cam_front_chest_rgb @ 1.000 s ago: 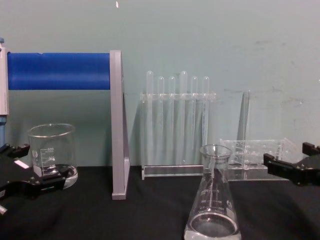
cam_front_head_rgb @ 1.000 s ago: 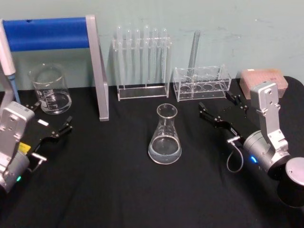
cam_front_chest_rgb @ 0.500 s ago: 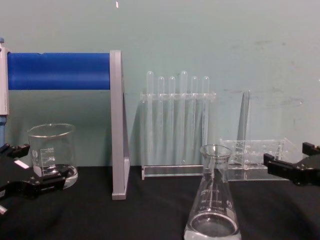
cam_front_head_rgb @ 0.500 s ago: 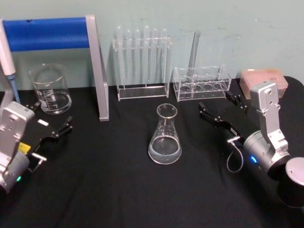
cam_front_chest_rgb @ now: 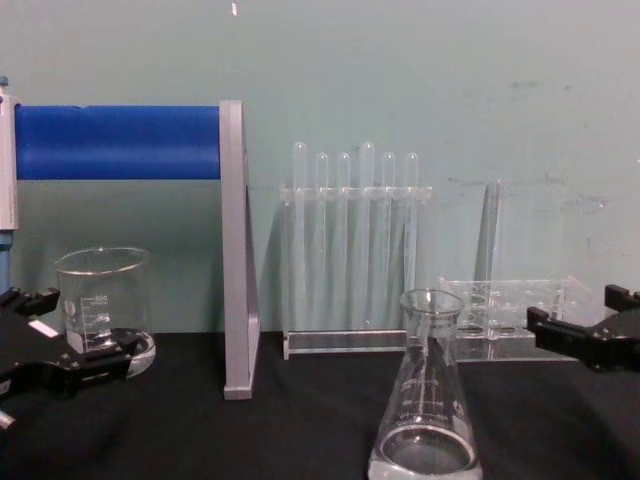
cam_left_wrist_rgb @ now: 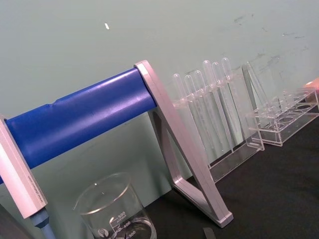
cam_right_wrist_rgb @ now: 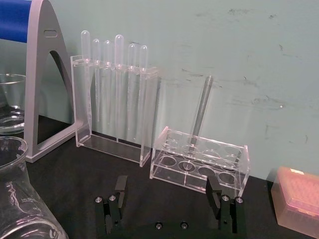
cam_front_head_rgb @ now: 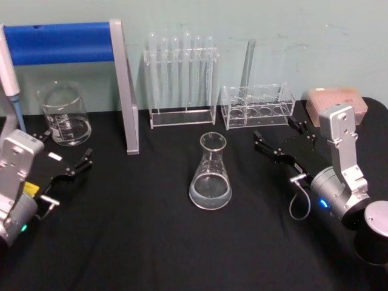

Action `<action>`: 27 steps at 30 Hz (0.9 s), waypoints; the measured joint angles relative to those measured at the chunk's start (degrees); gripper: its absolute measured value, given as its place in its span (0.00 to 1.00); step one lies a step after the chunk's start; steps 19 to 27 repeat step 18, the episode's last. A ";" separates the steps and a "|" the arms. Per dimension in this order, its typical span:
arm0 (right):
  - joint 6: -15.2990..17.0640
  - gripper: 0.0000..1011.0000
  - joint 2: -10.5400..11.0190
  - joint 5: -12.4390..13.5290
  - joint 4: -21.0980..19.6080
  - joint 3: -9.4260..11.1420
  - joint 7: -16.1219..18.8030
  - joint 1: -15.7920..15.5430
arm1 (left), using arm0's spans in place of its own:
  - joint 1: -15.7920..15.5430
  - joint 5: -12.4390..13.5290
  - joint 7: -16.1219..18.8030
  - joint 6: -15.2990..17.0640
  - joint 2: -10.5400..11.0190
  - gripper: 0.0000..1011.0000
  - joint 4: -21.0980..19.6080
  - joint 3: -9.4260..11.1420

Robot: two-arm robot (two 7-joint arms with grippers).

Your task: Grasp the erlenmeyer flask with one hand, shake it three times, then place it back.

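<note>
- The erlenmeyer flask is standing upright on the black table, near the middle, with nothing touching it.
- The right gripper is hovering to the right of the flask, well apart from it, with its two black fingers spread wide and holding nothing.
- In the right wrist view the flask is showing at the edge, off to one side of the open fingers and not between them.
- The left gripper is sitting at the table's left edge, just in front of the beaker, its fingers parted and empty.
- The beaker is standing at the back left, beside the grey stand with the blue bar.
- A clear rack of test tubes is standing behind the flask, against the wall.
- A lower clear rack holding a single tube is standing to the right of it.
- A pink box is resting at the far right, behind the right arm.
</note>
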 joint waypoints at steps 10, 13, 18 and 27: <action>0.00 0.99 0.00 0.00 0.00 0.00 0.00 0.00 | 0.00 0.00 0.00 0.00 0.00 0.99 0.00 0.00; 0.00 0.99 0.00 0.00 0.00 0.00 0.00 0.00 | 0.00 0.00 0.00 0.00 0.00 0.99 0.00 0.00; 0.00 0.99 0.00 0.00 0.00 0.00 0.00 0.00 | 0.00 0.00 0.00 0.00 0.00 0.99 0.00 0.00; 0.00 0.99 0.00 0.00 0.00 0.00 0.00 0.00 | 0.00 0.00 0.00 0.00 0.00 0.99 0.00 0.00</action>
